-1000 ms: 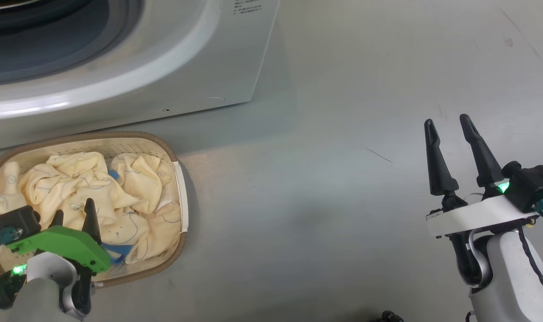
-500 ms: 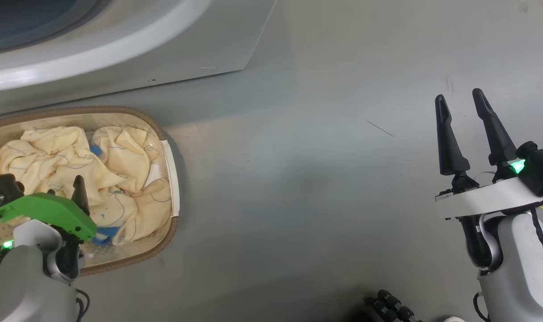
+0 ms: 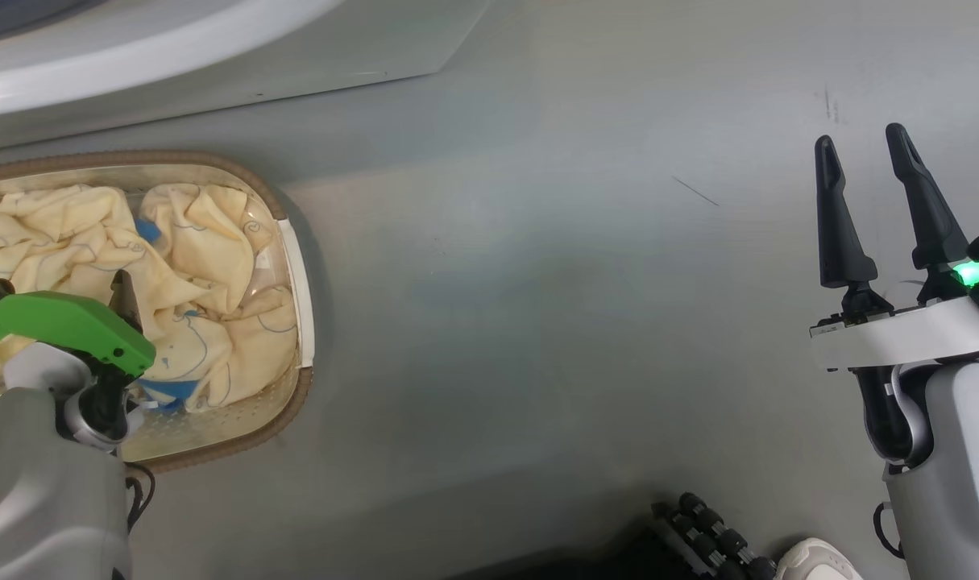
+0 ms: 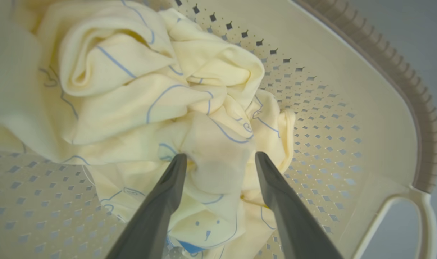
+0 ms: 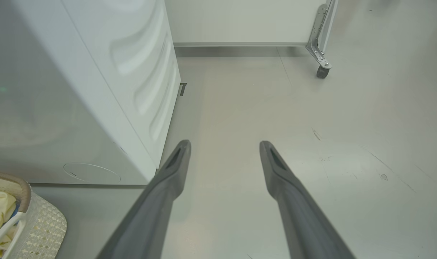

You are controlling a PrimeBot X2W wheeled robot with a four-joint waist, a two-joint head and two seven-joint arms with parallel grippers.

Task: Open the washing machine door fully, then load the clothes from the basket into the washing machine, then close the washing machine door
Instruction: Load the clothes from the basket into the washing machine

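Down in the small cream perforated plastic basket with the brown rim [image 4: 347,108], which sits on the grey floor [image 3: 537,322] just in front of the big white front-loading washing machine [image 3: 215,48], the soft pale cream-yellow clothes with thin blue line drawings [image 4: 150,100] lie in one crumpled heap.

My main worry is the grip. The left jaws hang over a single raised fold. If I go down and close here, I may pinch only a thin layer, and it could slide out on the lift. The garments also look tangled together, so a pull could bring up the whole bundle. A trailing end might then hang over the rim or drag the light basket along the floor. A dark fingertip [image 4: 177,165] pushed too deep could catch in one of the perforations. I cannot tell from these views how the machine's door stands, so I would check that before swinging any cloth up towards it.

The left jaws are spread wide. Both tips are still above the cloth, one on each side of the fold, and they grip nothing yet. The right jaws are equally wide and empty. They hang over bare floor beside the machine's side panel [image 5: 96,90], well apart from the basket.
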